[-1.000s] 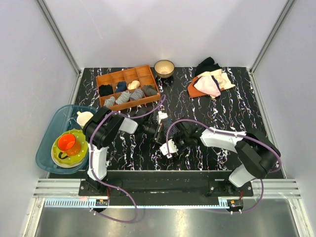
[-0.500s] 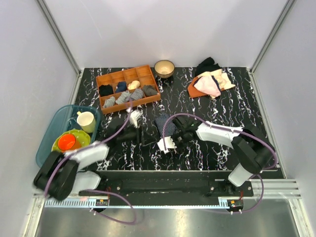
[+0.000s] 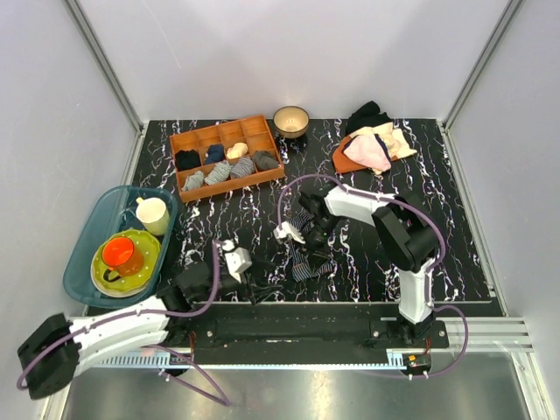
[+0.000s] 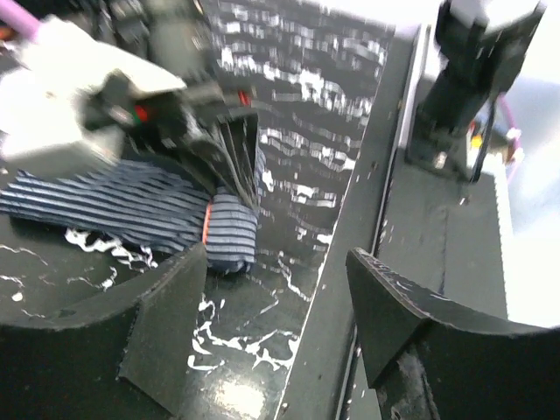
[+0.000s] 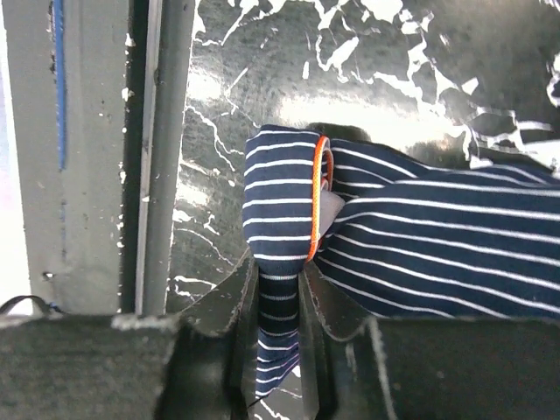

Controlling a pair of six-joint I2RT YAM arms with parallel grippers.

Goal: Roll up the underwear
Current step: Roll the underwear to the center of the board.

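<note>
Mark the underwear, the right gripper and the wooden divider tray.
underwear (image 5: 420, 254): right wrist view, flat striped panel.
right gripper (image 5: 280, 290): right wrist view, midway between fingertips.
wooden divider tray (image 3: 233, 185): top view, near wall.

the underwear (image 5: 420, 254) runs off the right edge, one fold buried in the right tool (image 5: 278, 306).

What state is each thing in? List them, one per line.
underwear: lying partly flat, one end bunched and pinched
right gripper: shut on the underwear
left gripper: open, empty
orange cup: upright on the green plate
bowl: upright
</note>
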